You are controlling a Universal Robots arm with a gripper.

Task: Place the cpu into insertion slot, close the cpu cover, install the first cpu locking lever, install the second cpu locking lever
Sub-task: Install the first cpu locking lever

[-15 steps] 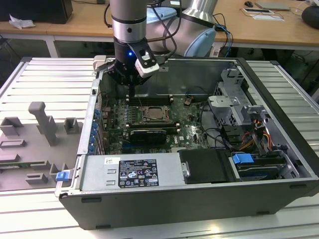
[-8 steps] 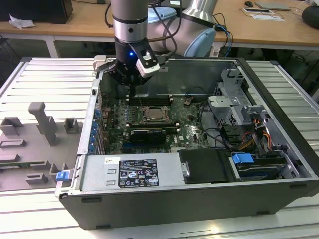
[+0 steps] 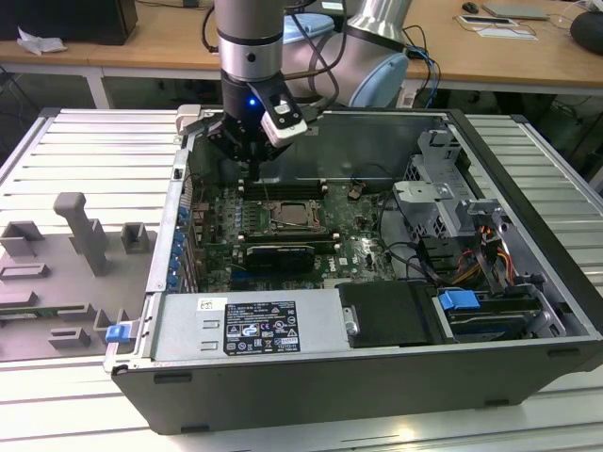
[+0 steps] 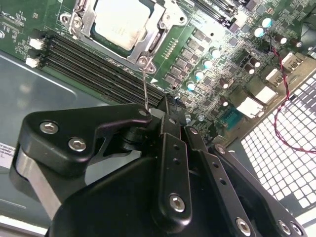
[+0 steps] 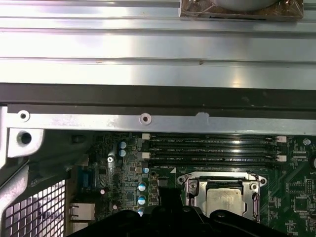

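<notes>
Pinching the upright wire lever (image 4: 144, 86) at its tip with the hand (image 3: 252, 168), fingers pressed together. Finding the cpu (image 4: 121, 22) just beneath the hand, a little to the exterior view's right, lying in the slot (image 4: 170, 19) under the lowered cover (image 4: 85, 19).

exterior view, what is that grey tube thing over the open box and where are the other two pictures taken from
The grey tube is a robot arm; its black gripper hangs over an open computer case on a slatted grey table. Both wrist views come from cameras riding on the arm, looking down at the green motherboard. There the cpu lies in the insertion slot, framed by the silver cpu cover. A thin wire lever rises from the slot's corner to the gripper's tip.
</notes>
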